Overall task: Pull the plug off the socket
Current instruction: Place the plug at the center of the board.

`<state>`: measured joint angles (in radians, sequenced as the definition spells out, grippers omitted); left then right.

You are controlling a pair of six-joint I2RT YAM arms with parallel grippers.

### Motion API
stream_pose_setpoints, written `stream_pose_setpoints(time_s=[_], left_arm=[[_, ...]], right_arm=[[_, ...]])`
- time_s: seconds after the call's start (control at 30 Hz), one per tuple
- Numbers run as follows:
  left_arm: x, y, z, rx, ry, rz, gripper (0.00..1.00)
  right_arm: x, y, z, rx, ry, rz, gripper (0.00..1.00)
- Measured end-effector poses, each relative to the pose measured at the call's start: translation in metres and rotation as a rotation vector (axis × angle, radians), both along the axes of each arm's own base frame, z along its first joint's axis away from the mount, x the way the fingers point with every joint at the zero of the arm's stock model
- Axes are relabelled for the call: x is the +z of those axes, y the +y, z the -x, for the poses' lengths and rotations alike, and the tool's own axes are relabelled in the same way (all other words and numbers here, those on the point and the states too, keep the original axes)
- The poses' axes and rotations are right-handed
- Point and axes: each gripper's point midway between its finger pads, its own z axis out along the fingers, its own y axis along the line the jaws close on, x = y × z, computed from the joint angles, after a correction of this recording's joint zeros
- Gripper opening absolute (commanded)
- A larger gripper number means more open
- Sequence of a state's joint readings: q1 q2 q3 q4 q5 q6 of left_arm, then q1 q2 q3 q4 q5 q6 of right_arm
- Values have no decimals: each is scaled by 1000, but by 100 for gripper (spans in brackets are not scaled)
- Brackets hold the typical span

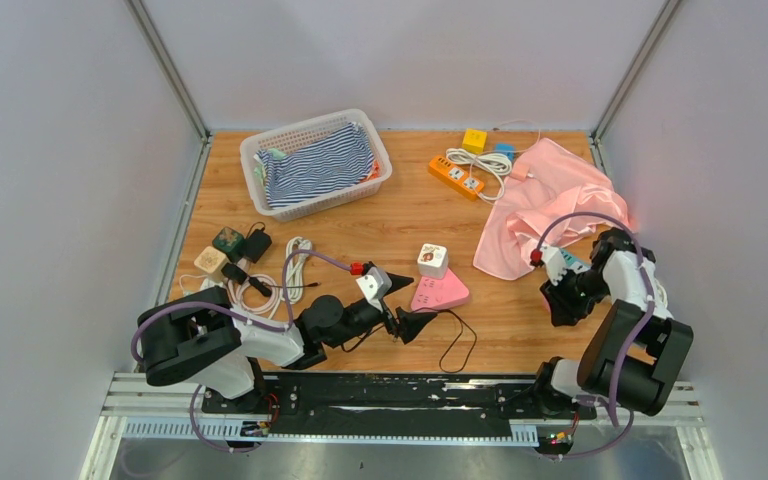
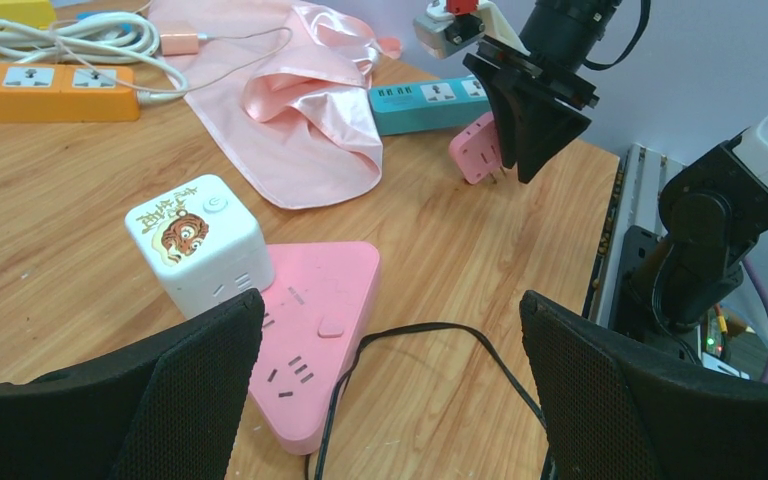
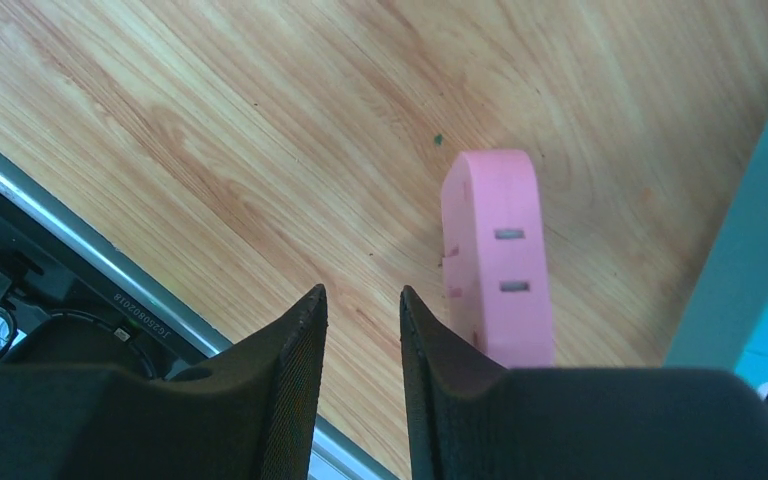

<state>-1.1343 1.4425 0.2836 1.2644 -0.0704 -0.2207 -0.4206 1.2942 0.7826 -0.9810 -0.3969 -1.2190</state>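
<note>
The pink plug [image 2: 477,148] sits tilted above the wooden table [image 2: 60,220] near its right edge. Its metal prongs point down and its slotted face shows in the right wrist view [image 3: 495,260]. It is just beside the teal power strip [image 2: 430,100], and bare wood shows between the two, so it is not seated in that strip. We cannot tell whether its prongs touch the tabletop.

The right gripper [image 2: 532,130] points down right next to the plug. From its own camera we see its fingers [image 3: 295,340] drawn almost together, with a thin empty gap between them. The plug lies against the outer side of one finger, not between them. We cannot tell whether that finger is actually touching it.

The left gripper [image 2: 392,300] is spread wide and holds nothing. It hovers well above the near corner of a pink triangular socket [image 2: 325,320]. A white cube socket [image 2: 195,240] with a tiger picture stands touching the triangle's far side. A black cord [image 2: 430,330] loops across the table beside the triangle.

Farther back we see a pink cloth [image 2: 300,100] and an orange power strip [image 2: 45,90].
</note>
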Motion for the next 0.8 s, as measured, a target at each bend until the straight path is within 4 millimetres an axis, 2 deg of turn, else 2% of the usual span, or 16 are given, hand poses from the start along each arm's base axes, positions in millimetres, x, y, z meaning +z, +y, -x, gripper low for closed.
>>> stream_pose_setpoints(time_s=[0.23,0.4,0.53,0.6,0.8], left_arm=[[2,0,0,0,-4,8,100],[3,0,0,-1,-5,12,100],[3,0,0,0,-6,13,100],[4,2,0,3,-8,21,100],[1,11,-8,29,48,61,100]], right_arm=[[4,3,-8,-19,-18,-17,35],[25,-3,-29,-56,-112,7,36],[55,2,-45,-56,-210,-15,40],[77,10,-50,-47,-274,-52,42],[149,55,-50,16,-486,-224,47]])
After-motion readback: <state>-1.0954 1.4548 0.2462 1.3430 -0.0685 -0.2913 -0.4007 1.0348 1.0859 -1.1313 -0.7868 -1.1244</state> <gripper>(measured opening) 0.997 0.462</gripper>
